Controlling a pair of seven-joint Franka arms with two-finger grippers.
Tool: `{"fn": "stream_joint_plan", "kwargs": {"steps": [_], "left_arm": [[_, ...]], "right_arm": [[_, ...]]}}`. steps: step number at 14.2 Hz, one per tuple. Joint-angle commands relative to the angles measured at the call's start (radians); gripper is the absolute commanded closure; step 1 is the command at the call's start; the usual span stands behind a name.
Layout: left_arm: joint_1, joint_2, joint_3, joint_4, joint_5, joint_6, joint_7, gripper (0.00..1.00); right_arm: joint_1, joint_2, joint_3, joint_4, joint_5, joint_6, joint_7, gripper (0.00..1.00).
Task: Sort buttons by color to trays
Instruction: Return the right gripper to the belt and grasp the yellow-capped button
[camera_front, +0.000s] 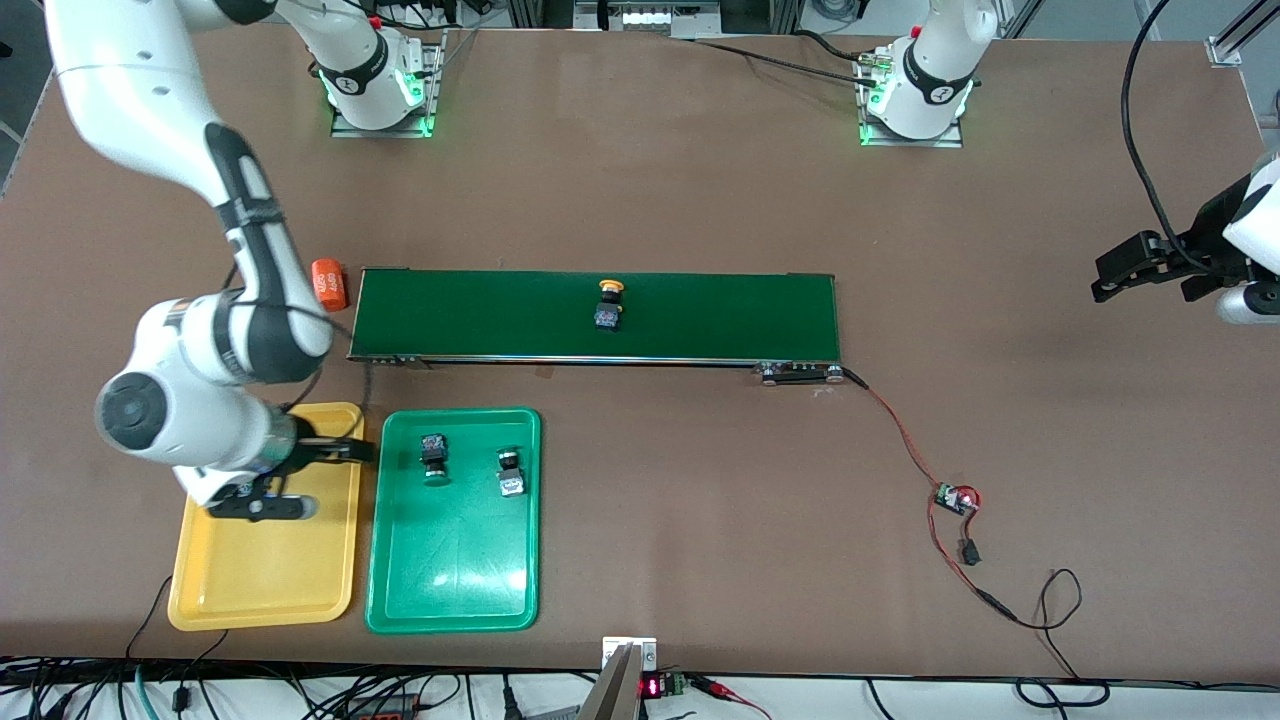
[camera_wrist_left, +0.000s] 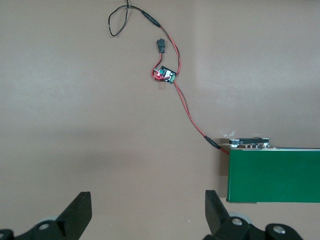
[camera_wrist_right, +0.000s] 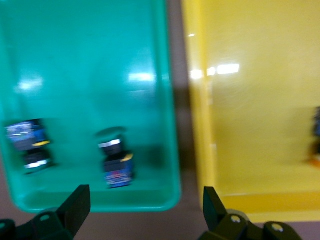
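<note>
A yellow-capped button (camera_front: 608, 305) lies on the dark-green conveyor belt (camera_front: 720, 320). Two green-capped buttons (camera_front: 434, 455) (camera_front: 511, 472) lie in the green tray (camera_front: 450, 590), also seen in the right wrist view (camera_wrist_right: 117, 162) (camera_wrist_right: 29, 145). Another button (camera_wrist_right: 316, 135) shows at the edge of that view in the yellow tray (camera_wrist_right: 260, 100); in the front view my right arm hides it. The yellow tray (camera_front: 265, 580) lies beside the green one. My right gripper (camera_front: 350, 450) (camera_wrist_right: 145, 197) is open and empty over the gap between the trays. My left gripper (camera_front: 1105, 280) (camera_wrist_left: 147, 197) is open and empty, waiting over bare table.
An orange cylinder (camera_front: 329, 284) with white print lies at the belt's end toward the right arm. A small circuit board (camera_front: 955, 498) (camera_wrist_left: 166, 75) with red and black wires lies near the belt's other end (camera_wrist_left: 272, 172). Cables run along the table's front edge.
</note>
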Motion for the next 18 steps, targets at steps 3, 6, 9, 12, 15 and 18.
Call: {"fn": "stream_joint_plan", "kwargs": {"steps": [3,6,9,12,15,18], "left_arm": [[0.012,-0.029,-0.005,-0.03,-0.022,0.015,0.009,0.0],[0.014,-0.027,-0.003,-0.029,-0.022,0.021,0.009,0.0],[0.017,-0.026,-0.002,-0.027,-0.022,0.029,0.009,0.0],[0.017,-0.026,0.003,-0.027,-0.023,0.029,0.009,0.0],[0.017,-0.024,0.004,-0.029,-0.023,0.029,0.009,0.0],[0.02,-0.024,0.007,-0.029,-0.023,0.026,0.009,0.0]], "right_arm": [[0.17,-0.048,0.004,-0.058,0.018,-0.004,0.264,0.0],[0.287,-0.048,0.004,-0.091,0.014,0.01,0.385,0.0],[0.377,-0.048,0.002,-0.118,0.014,0.009,0.516,0.0],[0.41,-0.068,0.002,-0.151,0.014,0.007,0.562,0.0],[0.425,-0.104,0.004,-0.225,0.017,0.012,0.585,0.0],[0.431,-0.116,0.004,-0.257,0.018,0.007,0.598,0.0]]}}
